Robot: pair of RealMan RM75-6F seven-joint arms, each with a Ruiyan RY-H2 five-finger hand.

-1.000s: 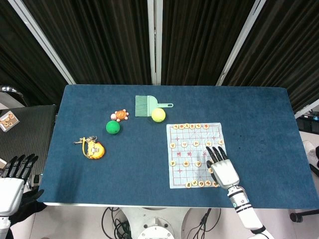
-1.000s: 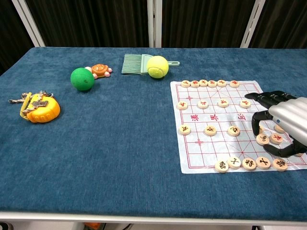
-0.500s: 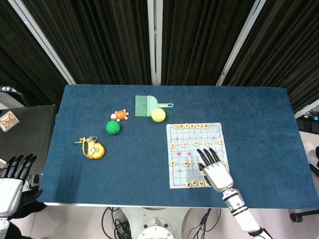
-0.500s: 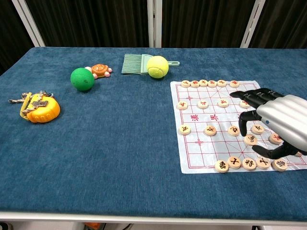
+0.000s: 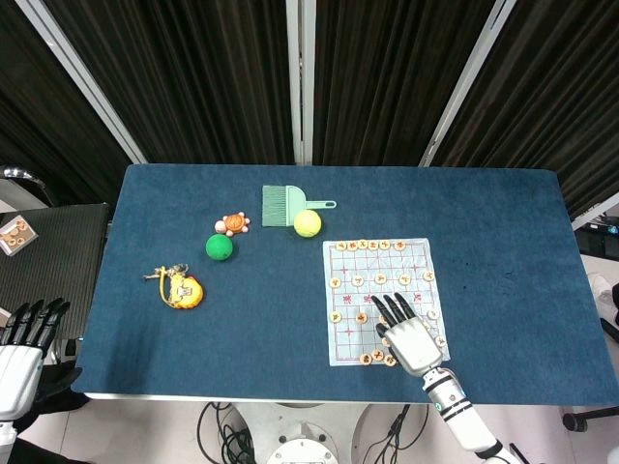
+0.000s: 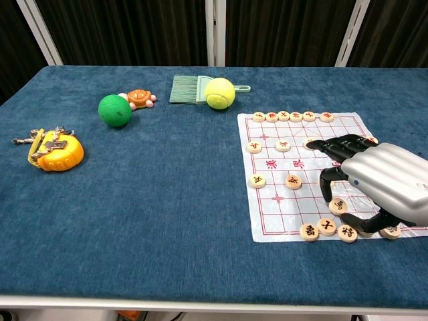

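My right hand (image 6: 378, 184) rests palm down on the near right part of the one chess mat (image 6: 281, 170), fingers (image 6: 334, 148) spread and holding nothing. Round wooden chess pieces (image 6: 291, 181) lie across the mat; several sit under my hand, so I cannot give a full count. My left hand (image 5: 19, 343) hangs off the table's (image 5: 484, 213) left edge, fingers apart, holding nothing.

Also counted: one green ball (image 6: 114, 110), one yellow tennis ball (image 6: 219, 93), one toy turtle (image 6: 138, 97), one green brush (image 6: 187, 88), one orange toy (image 6: 55, 150).

Against the earlier frames, my right hand has shifted leftward across the mat.
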